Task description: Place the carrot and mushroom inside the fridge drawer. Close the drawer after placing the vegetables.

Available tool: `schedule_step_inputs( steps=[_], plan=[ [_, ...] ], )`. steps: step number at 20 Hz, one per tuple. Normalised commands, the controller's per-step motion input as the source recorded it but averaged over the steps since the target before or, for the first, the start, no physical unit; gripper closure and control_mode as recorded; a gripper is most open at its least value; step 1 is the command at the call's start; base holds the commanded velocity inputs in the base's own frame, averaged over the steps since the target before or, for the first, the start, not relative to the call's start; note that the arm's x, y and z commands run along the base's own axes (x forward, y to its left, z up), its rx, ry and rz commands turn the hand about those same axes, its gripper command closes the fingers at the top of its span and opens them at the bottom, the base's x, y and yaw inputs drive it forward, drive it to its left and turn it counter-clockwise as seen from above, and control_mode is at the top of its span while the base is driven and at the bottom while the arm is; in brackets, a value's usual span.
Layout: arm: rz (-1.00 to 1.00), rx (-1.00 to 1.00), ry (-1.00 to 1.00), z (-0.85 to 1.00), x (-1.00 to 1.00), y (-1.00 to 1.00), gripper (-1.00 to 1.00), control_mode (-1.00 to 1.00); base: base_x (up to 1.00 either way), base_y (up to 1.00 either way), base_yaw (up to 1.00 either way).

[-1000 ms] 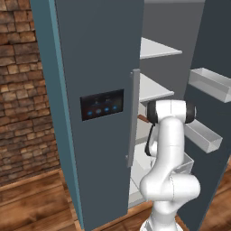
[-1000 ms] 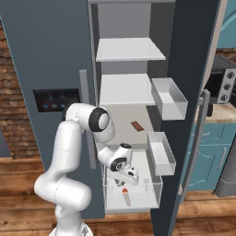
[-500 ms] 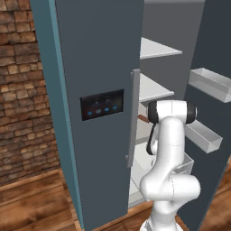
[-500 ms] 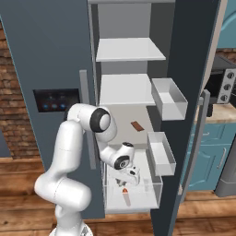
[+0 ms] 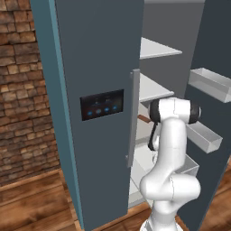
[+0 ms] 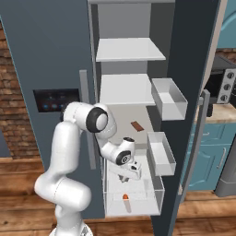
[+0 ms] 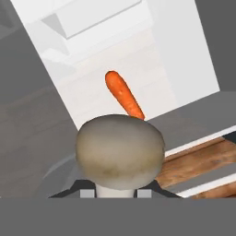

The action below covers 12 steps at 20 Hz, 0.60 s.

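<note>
Round tan mushroom (image 7: 119, 156); tapered orange carrot (image 7: 123, 95)

The setting was a home kitchen. A tall dark grey fridge (image 6: 55, 55) stood open beside a brick wall (image 5: 22, 99), with teal cabinets (image 6: 209, 152), an oven (image 6: 223, 83) and wood flooring (image 5: 31, 203).
</note>
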Motion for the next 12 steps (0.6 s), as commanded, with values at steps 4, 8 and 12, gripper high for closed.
schedule_step_inputs(
  steps=[4,8,12],
  plan=[
    [0.00,0.00,0.12,-0.51,0.48,0.00,1.00,-1.00,0.00,0.00,0.00],
    [0.00,0.00,0.08,-0.81,0.21,0.00,1.00,-1.00,0.00,0.00,0.00],
    [0.00,0.00,0.05,-0.76,0.18,-0.02,1.00,-1.00,0.00,0.00,0.00]
  ],
)
